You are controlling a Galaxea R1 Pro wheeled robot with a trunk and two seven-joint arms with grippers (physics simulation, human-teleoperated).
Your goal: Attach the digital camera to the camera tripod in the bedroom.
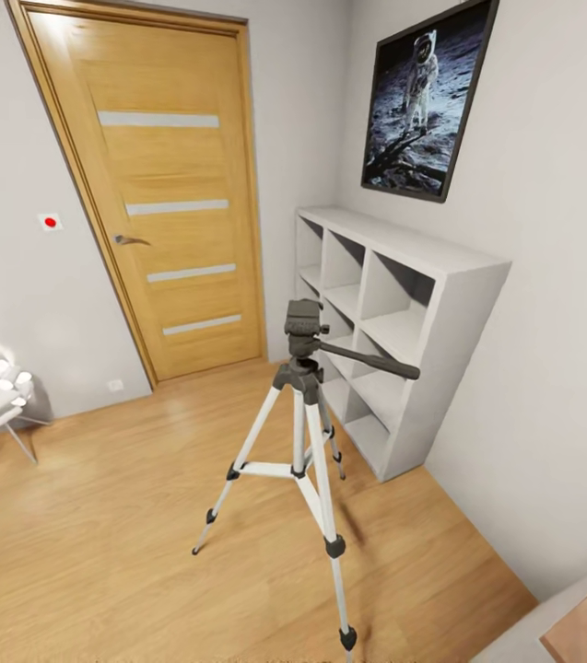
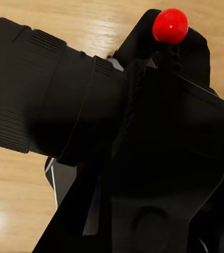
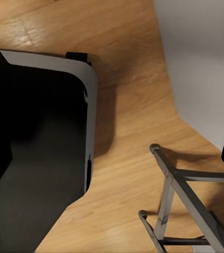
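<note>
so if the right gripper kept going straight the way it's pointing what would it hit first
Most likely the wood floor: the right wrist view looks down along the arm onto bare planks. The tripod legs stand off to one side of that line, and the grey wall lies further out. Depth is hard to judge here.

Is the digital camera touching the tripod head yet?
Apart. The head view shows the camera tripod standing alone on the floor with its head bare; the left wrist view shows the digital camera close to the lens, over wood floor.
</note>
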